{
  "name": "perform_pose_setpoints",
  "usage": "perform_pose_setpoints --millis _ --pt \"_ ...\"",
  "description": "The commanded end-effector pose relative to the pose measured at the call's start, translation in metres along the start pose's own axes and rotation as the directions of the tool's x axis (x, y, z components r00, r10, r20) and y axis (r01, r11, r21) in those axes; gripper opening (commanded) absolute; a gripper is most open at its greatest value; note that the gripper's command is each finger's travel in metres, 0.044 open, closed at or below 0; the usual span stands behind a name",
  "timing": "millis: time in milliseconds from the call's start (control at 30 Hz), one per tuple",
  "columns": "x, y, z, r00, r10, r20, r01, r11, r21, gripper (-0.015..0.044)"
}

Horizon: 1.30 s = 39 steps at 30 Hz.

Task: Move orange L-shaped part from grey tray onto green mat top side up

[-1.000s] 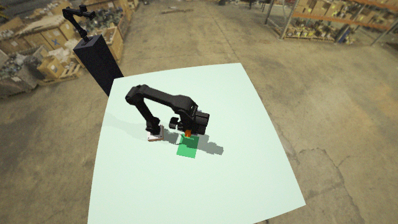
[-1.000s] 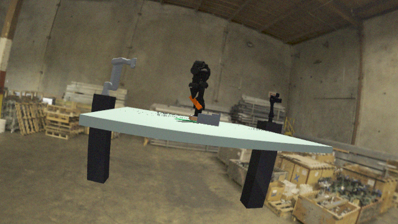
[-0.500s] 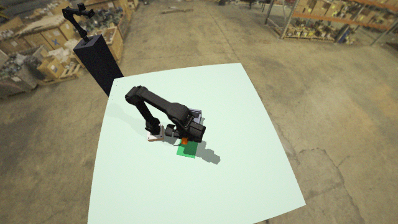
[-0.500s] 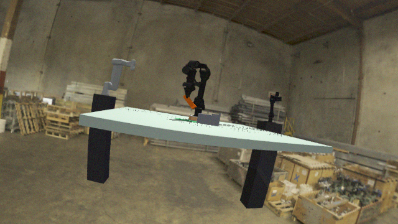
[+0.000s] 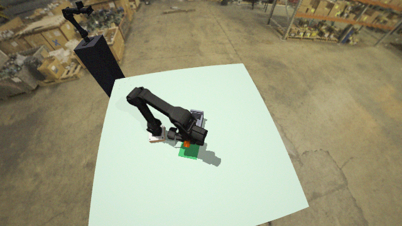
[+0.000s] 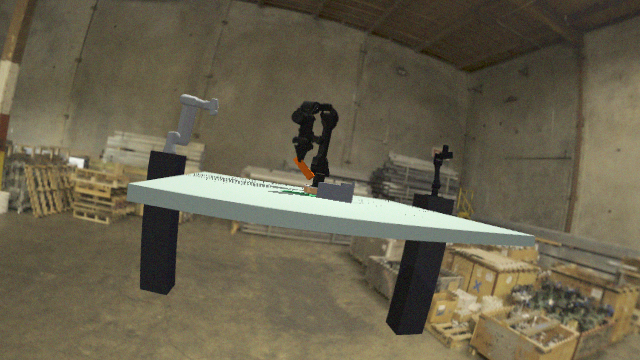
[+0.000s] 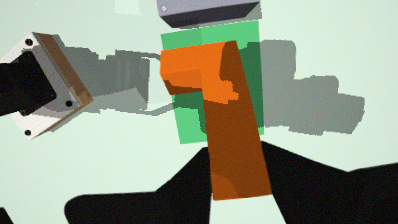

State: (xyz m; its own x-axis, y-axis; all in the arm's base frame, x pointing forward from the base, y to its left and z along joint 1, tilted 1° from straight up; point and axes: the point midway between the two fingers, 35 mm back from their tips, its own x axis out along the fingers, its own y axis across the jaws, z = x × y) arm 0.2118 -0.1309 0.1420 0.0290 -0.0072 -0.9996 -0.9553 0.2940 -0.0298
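Note:
The gripper (image 6: 299,157) (image 7: 236,150) is shut on the straight end of the orange L-shaped part (image 5: 186,144) (image 6: 304,169) (image 7: 227,115). The part hangs in the air, steeply tilted, with its L-shaped end lower and on the tray side. In the wrist view it overlaps the green mat (image 5: 182,154) (image 6: 291,191) (image 7: 190,134). The grey tray (image 5: 197,112) (image 6: 334,192) (image 7: 210,10) stands beside the mat; only its near edge shows in the wrist view. The arm covers part of the tray and the fingertips in the top view.
The arm's base plate (image 5: 156,139) (image 7: 36,122) stands on the pale table (image 5: 151,188) (image 6: 240,207), to the left of the mat in the wrist view. The arm's shadow falls across the mat and the table. Other arms stand on dark pedestals by the table.

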Motion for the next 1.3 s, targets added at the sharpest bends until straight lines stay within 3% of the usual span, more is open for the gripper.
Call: perform_pose_setpoints --millis 0,1267 --pt "0.007 0.001 0.000 1.000 0.004 0.003 -0.004 1.000 -0.005 0.0000" --pt "0.062 0.001 0.001 1.000 0.004 0.004 -0.004 1.000 -0.005 0.0000"
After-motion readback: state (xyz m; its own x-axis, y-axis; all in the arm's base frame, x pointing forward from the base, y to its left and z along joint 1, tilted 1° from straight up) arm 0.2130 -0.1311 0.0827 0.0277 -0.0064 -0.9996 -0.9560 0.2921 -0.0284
